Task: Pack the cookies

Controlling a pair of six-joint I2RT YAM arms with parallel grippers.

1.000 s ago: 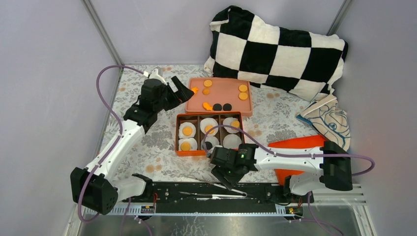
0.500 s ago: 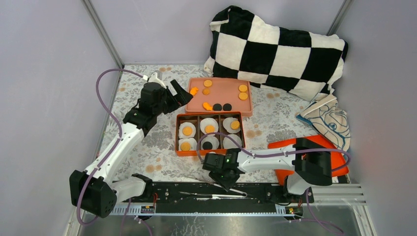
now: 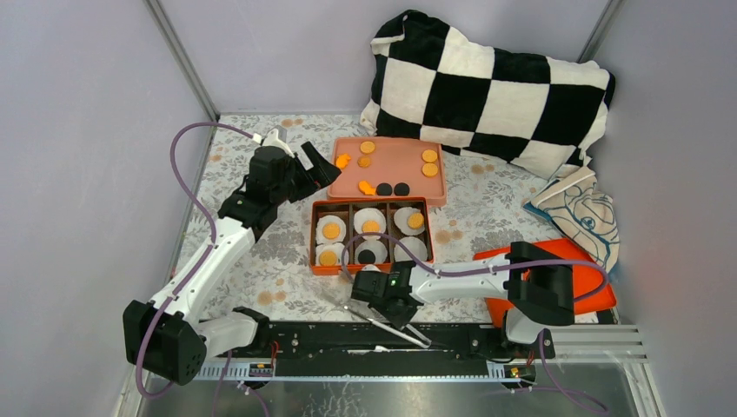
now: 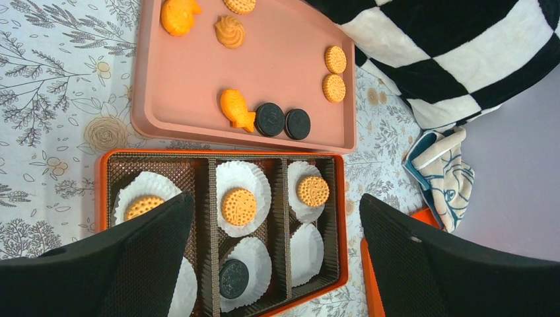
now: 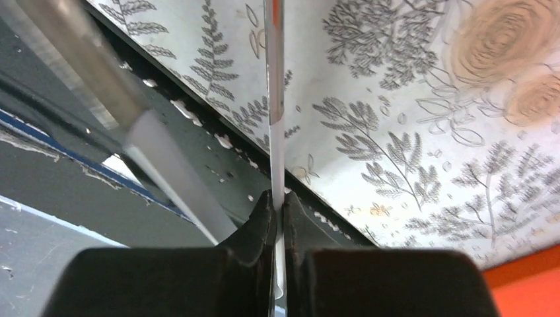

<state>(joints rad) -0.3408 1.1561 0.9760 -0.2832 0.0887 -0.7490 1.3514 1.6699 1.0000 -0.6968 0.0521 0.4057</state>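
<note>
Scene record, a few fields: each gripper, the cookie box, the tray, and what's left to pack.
left gripper: open, holding nothing, above the table near the pink tray's left side
right gripper: shut on metal tongs, at the table's near edge
box: six paper liners; five hold cookies, four orange and one black
empty liner: near row, right column
pink tray: eight loose cookies, six orange and two black
left to pack: one liner unfilled
</note>
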